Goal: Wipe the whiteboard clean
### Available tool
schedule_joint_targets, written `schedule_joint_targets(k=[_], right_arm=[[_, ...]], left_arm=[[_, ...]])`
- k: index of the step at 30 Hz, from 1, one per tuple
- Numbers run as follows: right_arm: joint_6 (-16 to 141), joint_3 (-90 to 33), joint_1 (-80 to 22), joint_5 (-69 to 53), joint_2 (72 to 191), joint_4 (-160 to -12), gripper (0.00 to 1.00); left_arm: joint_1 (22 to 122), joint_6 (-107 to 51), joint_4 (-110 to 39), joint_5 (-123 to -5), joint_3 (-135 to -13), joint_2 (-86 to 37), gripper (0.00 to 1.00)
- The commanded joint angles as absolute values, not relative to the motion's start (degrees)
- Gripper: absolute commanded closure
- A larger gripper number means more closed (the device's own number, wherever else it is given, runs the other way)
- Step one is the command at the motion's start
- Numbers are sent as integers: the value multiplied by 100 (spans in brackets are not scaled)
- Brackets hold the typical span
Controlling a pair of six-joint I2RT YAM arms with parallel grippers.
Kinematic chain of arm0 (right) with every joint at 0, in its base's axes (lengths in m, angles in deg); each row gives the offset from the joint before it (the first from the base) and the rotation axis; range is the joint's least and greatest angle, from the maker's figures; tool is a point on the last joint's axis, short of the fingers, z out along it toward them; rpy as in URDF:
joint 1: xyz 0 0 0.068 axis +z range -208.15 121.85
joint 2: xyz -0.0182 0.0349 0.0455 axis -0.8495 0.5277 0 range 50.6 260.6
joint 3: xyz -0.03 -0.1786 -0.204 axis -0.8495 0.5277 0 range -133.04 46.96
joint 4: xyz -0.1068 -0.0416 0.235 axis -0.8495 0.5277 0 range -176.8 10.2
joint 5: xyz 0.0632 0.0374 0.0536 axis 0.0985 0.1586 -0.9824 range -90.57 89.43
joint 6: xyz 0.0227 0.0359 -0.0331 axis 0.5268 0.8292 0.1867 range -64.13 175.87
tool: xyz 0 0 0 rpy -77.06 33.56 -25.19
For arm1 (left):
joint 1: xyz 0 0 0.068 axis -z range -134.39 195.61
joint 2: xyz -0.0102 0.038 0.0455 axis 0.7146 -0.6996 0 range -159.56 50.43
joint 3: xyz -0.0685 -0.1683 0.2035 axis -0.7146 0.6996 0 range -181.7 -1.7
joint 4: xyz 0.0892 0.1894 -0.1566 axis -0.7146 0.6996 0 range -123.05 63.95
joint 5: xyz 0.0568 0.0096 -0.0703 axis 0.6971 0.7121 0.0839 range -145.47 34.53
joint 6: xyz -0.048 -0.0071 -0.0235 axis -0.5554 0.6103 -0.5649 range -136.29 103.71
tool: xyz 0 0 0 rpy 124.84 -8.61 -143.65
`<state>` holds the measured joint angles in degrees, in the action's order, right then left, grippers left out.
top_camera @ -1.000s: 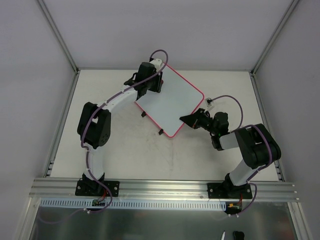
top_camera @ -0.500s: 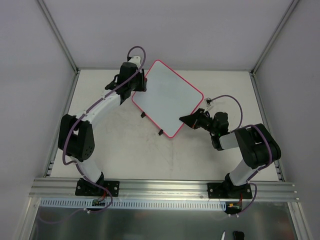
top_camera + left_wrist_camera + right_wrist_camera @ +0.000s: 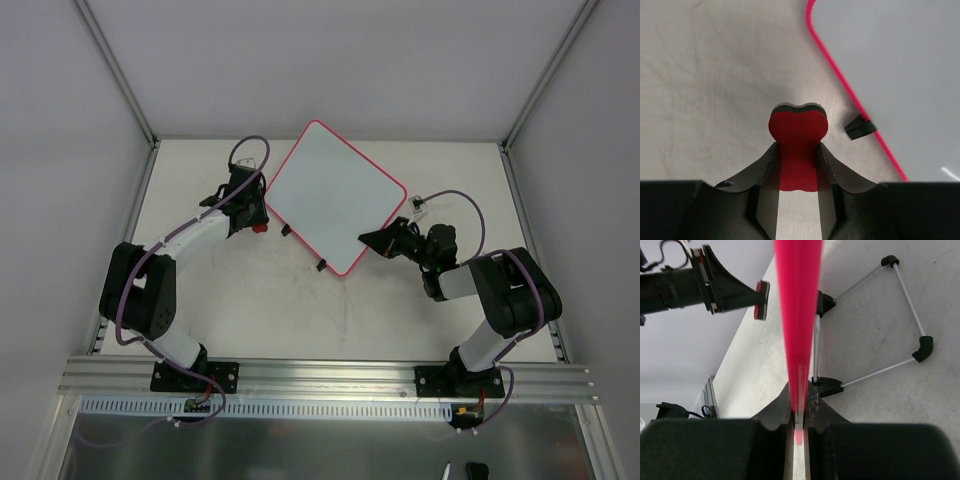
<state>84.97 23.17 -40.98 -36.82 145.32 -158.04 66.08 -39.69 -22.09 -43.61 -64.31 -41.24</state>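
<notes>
The scuffed off-white table [image 3: 300,300] carries the whiteboard [image 3: 335,195] — turned cornerwise near the far edge — and a thin wire stand [image 3: 923,348] with black corner pieces under it.

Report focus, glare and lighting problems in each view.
Top external: evenly lit and sharp. Left wrist: red eraser crisp in the left gripper, a faint glare streak on the whiteboard. Right wrist: the board's pink rim, clamped by the right gripper, is a blurred band close to the lens.
</notes>
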Motion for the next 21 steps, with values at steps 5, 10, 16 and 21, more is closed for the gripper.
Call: schedule_joint_targets(k=[5, 10, 16, 21], right_arm=[[8452, 2253, -4084, -4012, 14447, -17460, 91], [8443, 2288, -4093, -3968, 14447, -17469, 89], [8443, 2323, -4110, -3898, 14473, -17469, 83], [8434, 2367, -4163, -3871, 14429, -17469, 82]], left_arm=[[6354, -4371, -1846, -4378, -5962, -4114, 99], [6345, -4468, -1820, -4334, -5813, -4202, 91], [6336, -4495, -1785, -4492, -5769, -4343, 79], [6328, -4521, -1785, -4554, -5751, -4431, 77]])
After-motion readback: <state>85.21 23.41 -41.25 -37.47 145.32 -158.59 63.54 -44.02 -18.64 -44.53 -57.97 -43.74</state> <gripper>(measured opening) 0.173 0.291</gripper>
